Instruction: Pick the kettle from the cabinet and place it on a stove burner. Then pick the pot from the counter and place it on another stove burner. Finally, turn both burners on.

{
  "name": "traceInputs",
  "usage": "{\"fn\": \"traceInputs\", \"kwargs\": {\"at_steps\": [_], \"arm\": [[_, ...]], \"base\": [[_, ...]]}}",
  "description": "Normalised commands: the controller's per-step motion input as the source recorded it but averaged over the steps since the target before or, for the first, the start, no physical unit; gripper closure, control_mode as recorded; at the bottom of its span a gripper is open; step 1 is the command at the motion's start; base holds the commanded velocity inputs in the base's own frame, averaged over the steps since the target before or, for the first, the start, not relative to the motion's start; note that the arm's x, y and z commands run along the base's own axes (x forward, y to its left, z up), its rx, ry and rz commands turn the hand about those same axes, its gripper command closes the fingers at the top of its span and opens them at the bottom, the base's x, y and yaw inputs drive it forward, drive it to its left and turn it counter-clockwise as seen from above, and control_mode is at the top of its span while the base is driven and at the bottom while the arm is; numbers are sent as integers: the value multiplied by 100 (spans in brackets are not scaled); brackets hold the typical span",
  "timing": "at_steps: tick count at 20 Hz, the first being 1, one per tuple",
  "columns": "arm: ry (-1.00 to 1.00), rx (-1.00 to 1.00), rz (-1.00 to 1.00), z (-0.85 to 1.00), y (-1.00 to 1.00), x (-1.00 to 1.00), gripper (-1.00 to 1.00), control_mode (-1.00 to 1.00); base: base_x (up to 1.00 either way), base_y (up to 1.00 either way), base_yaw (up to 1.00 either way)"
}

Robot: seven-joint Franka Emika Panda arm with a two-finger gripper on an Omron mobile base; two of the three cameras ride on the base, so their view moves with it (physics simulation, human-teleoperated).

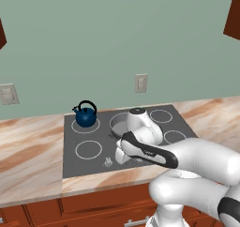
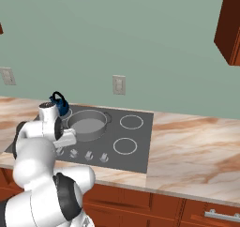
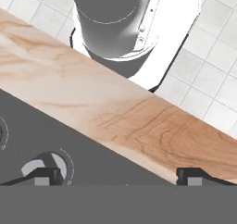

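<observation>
White arm folded low, claw spread above cooktop knobs

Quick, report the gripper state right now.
Gripper: open, jaws wide apart, holding nothing, hovering over a cooktop knob near the counter edge.

- The kettle looked shiny and blue.
- The pot looked like dull grey metal.
- The surface looked like smooth marble.
- The cooktop was flat, dark glass.
</observation>
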Motion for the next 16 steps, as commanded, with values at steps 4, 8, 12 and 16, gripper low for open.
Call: {"fn": "traceInputs", "kwargs": {"at_steps": [4,8,12,16], "arm": [[0,0,-22,0,26,18,-100,-100],[0,0,-19,0,7,17,-100,-100],[3,0,-17,-1,3,26,-100,-100],[5,0,-10,-14,0,19,-100,-100]], "base": [[0,0,0],[0,0,0],[0,0,0],[0,0,0]]}}
